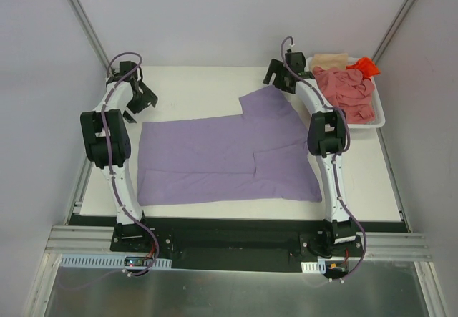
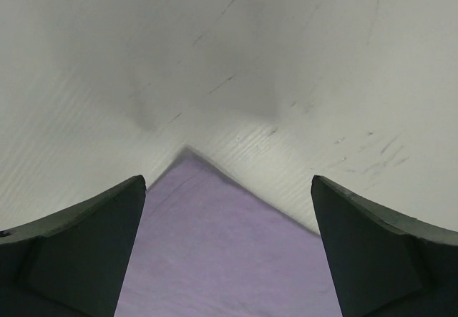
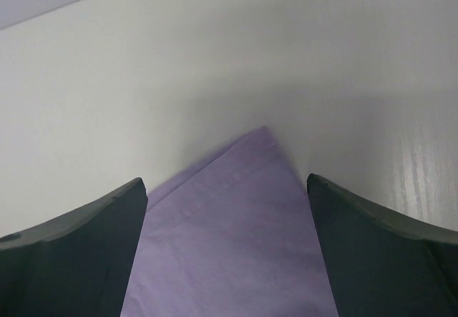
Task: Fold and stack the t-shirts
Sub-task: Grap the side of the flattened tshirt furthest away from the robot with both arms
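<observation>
One tabletop [image 1: 193, 88] carried one lavender t-shirt [image 1: 215, 159], spread flat, with white surface showing beyond its far and near edges. One basket [image 1: 380, 121] sat right of it, holding three crumpled shirts: a salmon-pink t-shirt [image 1: 347, 91], a beige t-shirt [image 1: 328, 61] and an orange-red t-shirt [image 1: 366, 65]. Two tools stood over the lavender t-shirt's far corners, the left tool [image 2: 229, 188] and the right tool [image 3: 225, 188], both spread wide and gripping nothing.

The pink shirt [image 1: 347, 91] buries most of the beige shirt [image 1: 328, 60] and orange shirt [image 1: 366, 65]. The right arm [image 1: 328, 134] hides the left rim of the basket [image 1: 379, 122] and some of the purple shirt [image 1: 207, 152].
</observation>
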Robot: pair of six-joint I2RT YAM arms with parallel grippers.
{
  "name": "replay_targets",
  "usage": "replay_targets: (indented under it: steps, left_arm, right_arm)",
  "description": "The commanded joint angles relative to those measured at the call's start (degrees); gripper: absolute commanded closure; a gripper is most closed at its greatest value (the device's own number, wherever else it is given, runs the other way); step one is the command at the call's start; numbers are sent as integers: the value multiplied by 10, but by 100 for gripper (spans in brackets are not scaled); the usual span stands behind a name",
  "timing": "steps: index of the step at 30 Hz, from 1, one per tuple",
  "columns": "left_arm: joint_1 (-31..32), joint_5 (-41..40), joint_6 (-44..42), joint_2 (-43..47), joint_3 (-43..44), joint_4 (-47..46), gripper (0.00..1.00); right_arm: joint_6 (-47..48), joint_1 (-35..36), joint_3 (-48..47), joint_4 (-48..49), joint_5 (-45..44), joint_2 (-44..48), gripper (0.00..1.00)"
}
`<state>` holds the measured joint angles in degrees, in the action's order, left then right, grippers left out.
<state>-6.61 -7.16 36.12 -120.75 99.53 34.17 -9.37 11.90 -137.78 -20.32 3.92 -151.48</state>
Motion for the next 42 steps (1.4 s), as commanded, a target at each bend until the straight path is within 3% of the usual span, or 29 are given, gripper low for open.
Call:
replay_targets:
  steps: [1,8,13,20,30,33,35,42]
  left_arm:
    - [-10,-14,-10,-21,17,26,1]
    - [-13,2,-1,-41,22,27,1]
    - [-13,3,-2,-41,18,28,4]
    - [-13,15,-3,-44,16,28,2]
    - [-12,25,-15,-35,15,30,2]
    - [-13,29,-25,-32,12,31,2]
    - [-13,28,-29,-28,10,31,2]
    - [-13,25,-46,-18,15,34,2]
  right_arm:
    - [-37,2,-18,30,4,0,4]
    - [-57,5,-29,31,54,-15,3]
    - [-43,10,-8,27,53,-2,23]
    - [-57,10,-27,-7,31,-10,62]
    - [-86,11,-45,-40,39,-28,68]
    - [-121,7,-46,-23,49,-38,78]
    - [-136,7,-53,-19,50,-47,94]
    - [-139,7,-15,26,40,-30,99]
